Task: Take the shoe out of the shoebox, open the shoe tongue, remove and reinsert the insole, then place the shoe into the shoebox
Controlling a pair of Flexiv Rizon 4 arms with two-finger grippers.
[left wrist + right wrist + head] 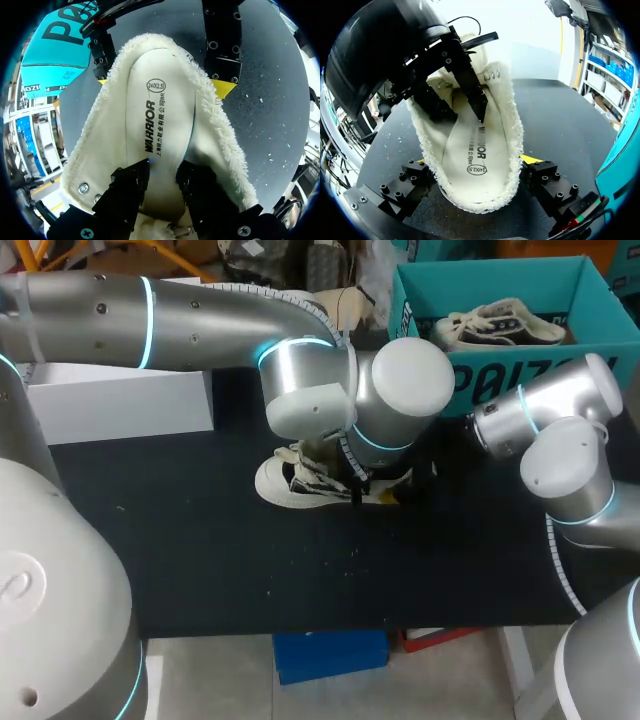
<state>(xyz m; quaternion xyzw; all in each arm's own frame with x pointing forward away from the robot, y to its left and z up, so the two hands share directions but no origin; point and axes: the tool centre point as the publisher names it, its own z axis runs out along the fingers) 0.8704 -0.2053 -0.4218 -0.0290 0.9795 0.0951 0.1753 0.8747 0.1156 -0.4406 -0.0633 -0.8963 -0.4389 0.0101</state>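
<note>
Left claw [163,166] sits down inside shoe [222,150], right over printed insole [160,100], w/ eyelets just beside it. Can't tell if it's pinching the insole or only resting on it. Right claw [475,161] straddles shoe's rounded end, opposite left claw, open around the fleecy rim on both sides. Insole lies flat in the shoe, text up. Shoe rests on black surface [200,560] near its middle, mostly hidden under the arms in head view. Teal shoebox [500,280] stands at surface's far edge on the right-arm side, open, w/ second shoe [500,325] inside. Box and held shoe are apart.
</note>
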